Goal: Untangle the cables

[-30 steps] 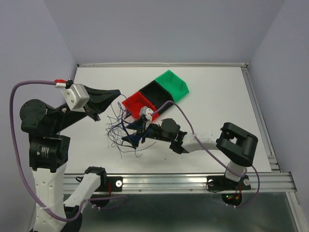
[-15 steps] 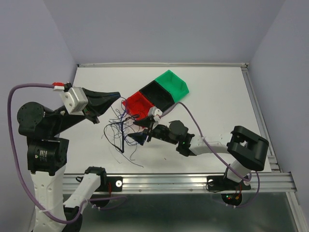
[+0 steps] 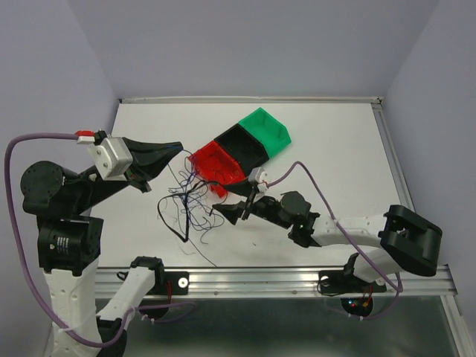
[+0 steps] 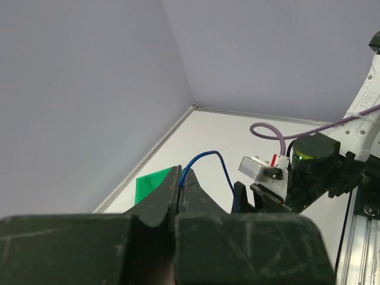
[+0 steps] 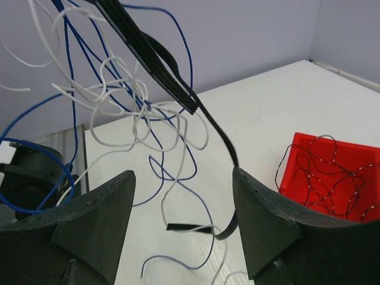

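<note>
Left jaws pinch cables [image 3: 190,201]; right jaws apart

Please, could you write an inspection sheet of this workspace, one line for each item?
Surface: white table.
Job's things: tangled thin cables, blue, white and black, hanging from the left gripper to the table; black ones in the red bin.
Clutter: black bin, green bin.
Grippers: left gripper shut on a blue cable; right gripper open beside the tangle.
Cables: purple arm cables along both arms.
Surroundings: plain walls, metal rail.
</note>
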Motion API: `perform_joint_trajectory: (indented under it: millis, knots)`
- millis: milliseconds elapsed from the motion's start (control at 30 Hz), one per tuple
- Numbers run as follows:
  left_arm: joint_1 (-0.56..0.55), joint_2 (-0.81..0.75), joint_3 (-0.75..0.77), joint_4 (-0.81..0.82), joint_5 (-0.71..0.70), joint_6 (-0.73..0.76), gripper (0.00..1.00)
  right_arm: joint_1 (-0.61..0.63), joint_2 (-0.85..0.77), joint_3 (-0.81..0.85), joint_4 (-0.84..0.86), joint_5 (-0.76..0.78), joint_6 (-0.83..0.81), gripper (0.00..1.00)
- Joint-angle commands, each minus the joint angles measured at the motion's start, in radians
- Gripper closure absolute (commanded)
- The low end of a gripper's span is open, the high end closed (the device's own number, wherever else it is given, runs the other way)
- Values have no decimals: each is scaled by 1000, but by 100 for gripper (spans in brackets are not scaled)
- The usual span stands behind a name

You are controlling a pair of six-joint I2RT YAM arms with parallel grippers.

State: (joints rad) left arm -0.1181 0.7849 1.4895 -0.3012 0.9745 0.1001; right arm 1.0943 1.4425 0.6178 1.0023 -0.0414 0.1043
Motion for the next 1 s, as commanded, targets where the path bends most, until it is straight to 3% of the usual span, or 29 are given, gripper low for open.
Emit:
perform_joint_trajectory:
  millis: [0, 300, 467, 733, 967]
  knots:
    - [-3, -7, 9, 57, -3, -2, 100, 6, -62, -21, 1, 12, -28, 28]
    - [-3, -15, 14, 56, 20, -16, 100, 7, 28, 62, -53, 81, -74, 27]
    - [-3, -18, 11, 54, 9, -11, 100, 7, 93, 122, -57, -86, -35, 24]
    - [-3, -18, 9, 53, 18, -10, 100, 6, 41, 117, -8, -294, 31, 24]
    - [-3, -19, 0, 63, 24, -17, 100, 6, 147, 216, 4, -339, 54, 24]
